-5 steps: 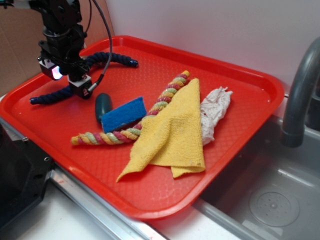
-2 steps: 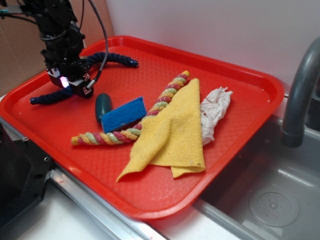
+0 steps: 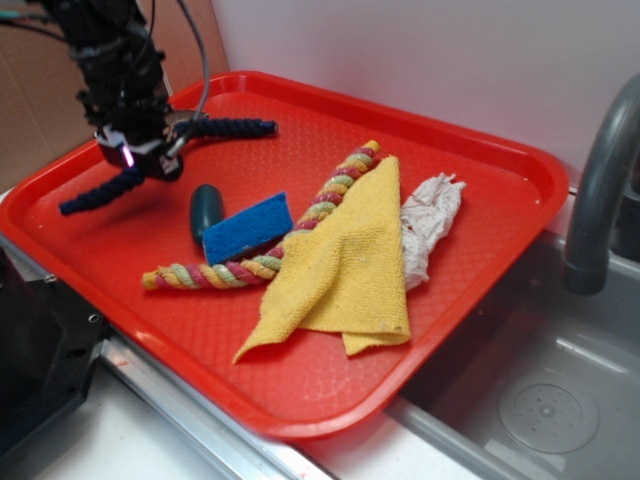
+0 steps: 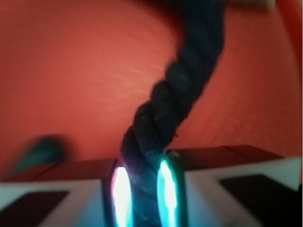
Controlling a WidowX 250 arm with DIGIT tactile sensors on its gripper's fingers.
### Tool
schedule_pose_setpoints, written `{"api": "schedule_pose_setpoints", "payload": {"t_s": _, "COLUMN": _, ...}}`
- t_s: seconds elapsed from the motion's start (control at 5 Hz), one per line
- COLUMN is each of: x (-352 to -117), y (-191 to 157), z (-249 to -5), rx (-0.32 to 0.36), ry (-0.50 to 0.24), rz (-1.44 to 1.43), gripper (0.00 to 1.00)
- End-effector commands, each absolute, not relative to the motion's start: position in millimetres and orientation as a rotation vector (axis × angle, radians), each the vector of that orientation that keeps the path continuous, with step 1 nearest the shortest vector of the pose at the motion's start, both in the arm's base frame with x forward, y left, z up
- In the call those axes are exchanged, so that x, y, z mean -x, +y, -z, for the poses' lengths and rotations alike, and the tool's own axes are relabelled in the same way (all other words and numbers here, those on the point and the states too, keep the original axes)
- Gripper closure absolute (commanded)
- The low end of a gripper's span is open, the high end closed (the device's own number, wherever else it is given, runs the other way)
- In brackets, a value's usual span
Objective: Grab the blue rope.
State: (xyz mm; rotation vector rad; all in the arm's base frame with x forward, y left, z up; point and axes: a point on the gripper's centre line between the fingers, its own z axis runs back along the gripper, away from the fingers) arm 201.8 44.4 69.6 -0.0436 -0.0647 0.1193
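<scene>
The blue rope (image 3: 232,127) is dark navy on a bright red tray (image 3: 500,160). A pastel rope (image 3: 330,192) twists pink, yellow and green beside a yellow cloth (image 3: 350,265), a blue sponge (image 3: 248,228) and a white rag (image 3: 430,220) with faint pinkish print. A dark teal oval object (image 3: 206,212) lies near the black gripper (image 3: 140,160).

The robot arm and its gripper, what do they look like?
The arm is black and blocky, with thin black cables looping beside it. The gripper is black with a small pink-white light. In the wrist view its fingers are white and black, edged with glowing pink and teal strips.

two ropes (image 3: 235,126), two cloths (image 3: 345,260), one sponge (image 3: 248,228)
</scene>
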Motion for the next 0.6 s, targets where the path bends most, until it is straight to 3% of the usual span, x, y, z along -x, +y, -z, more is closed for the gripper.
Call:
{"api": "schedule_pose_setpoints", "payload": {"t_s": 0.0, "x": -193, "y": -21, "z": -175, "rx": -0.102, "ry": -0.225, "rz": -0.051, "gripper": 1.00}}
{"api": "schedule_pose_setpoints", "payload": {"t_s": 0.2, "x": -174, "y": -36, "z": -225, "rx": -0.084, "ry": -0.307, "rz": -0.083, "gripper": 1.00}}
{"api": "schedule_pose_setpoints", "payload": {"t_s": 0.4, "x": -155, "y": -27, "z": -256, "rx": -0.092, "ry": -0.373, "rz": -0.108, "gripper": 1.00}}
